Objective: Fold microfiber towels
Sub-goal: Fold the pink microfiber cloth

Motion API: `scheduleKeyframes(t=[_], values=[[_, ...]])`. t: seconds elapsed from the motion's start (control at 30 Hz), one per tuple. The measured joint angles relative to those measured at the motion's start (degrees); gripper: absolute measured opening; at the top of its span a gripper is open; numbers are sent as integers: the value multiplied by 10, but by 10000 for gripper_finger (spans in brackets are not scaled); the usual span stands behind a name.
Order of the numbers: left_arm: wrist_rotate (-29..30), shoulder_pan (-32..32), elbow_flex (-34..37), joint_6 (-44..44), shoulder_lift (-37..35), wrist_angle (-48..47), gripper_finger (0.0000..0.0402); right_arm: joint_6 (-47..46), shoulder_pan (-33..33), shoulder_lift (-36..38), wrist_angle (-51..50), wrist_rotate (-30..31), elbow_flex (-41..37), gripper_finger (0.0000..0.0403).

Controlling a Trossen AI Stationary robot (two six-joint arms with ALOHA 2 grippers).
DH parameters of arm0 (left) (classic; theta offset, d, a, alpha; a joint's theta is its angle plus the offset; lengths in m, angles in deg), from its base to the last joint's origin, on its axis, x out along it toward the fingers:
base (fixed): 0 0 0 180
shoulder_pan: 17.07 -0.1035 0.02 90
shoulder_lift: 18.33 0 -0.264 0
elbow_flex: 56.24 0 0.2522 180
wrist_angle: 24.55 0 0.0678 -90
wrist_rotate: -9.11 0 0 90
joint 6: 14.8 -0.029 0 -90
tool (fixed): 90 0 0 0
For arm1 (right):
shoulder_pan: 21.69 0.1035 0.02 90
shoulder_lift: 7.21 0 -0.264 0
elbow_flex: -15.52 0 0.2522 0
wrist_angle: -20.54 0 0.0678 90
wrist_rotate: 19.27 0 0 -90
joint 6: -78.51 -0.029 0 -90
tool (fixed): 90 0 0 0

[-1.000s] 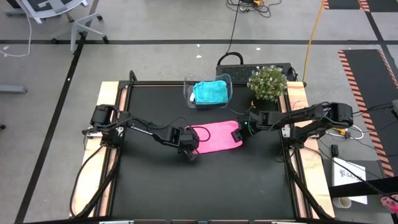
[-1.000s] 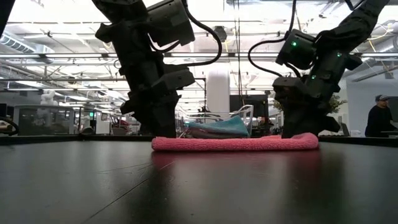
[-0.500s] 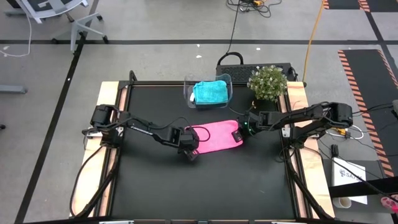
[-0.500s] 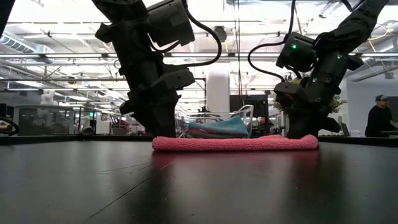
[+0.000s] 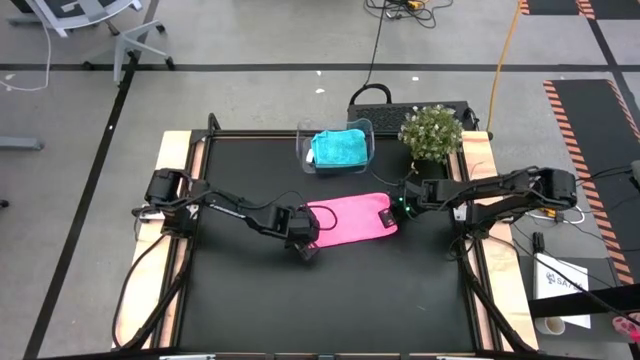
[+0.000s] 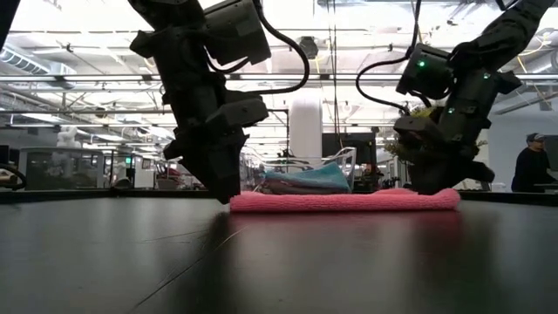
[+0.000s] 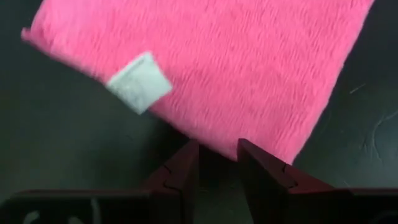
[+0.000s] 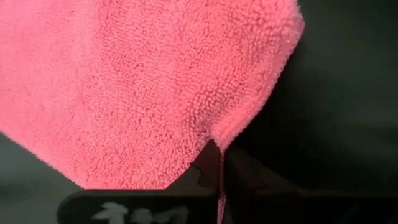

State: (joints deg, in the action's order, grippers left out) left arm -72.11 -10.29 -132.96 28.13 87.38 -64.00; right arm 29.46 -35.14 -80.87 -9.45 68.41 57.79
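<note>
A bright pink microfiber towel [image 5: 350, 218] lies folded and flat on the black table, a white tag [image 7: 138, 82] near its left end. My left gripper [image 7: 219, 149] stands at the towel's near-left edge with its fingers a little apart and nothing plainly between them; whether it touches the cloth I cannot tell. My right gripper [image 5: 392, 214] is shut on the towel's right end. A teal towel [image 5: 338, 148] lies folded in a clear bin [image 5: 303, 150] at the far side. My right gripper pinches the pink towel's right-end edge [image 8: 219, 142] between its two fingers; a thin strip of cloth runs down between them. The fingers come from the table's right, slanting down. The towel lies flat on the table, puckered where it is pinched.
A potted plant [image 5: 430, 132] stands at the far right of the table, beside the bin. A dark box [image 5: 385, 100] sits behind the far edge. Bare black table spreads in front of the towel toward the near edge. A person [image 6: 532, 166] is in the room beyond.
My right gripper has shut on the towel's right end and gone a little toward the table's right edge. The whole pink towel has slid that way along the table, so its left end now lies just right of my left gripper's tips.
</note>
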Motion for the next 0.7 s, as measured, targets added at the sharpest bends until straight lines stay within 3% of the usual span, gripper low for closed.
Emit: scheduleKeyframes(t=[0.43, 0.7], values=[[-1, 0, 0, -6, 0, 1, 113, -49, 2, 69, -7, -22, 5, 0], [1, -1, 0, -7, 0, 2, 113, -20, 4, 69, -154, -5, 120, 0]])
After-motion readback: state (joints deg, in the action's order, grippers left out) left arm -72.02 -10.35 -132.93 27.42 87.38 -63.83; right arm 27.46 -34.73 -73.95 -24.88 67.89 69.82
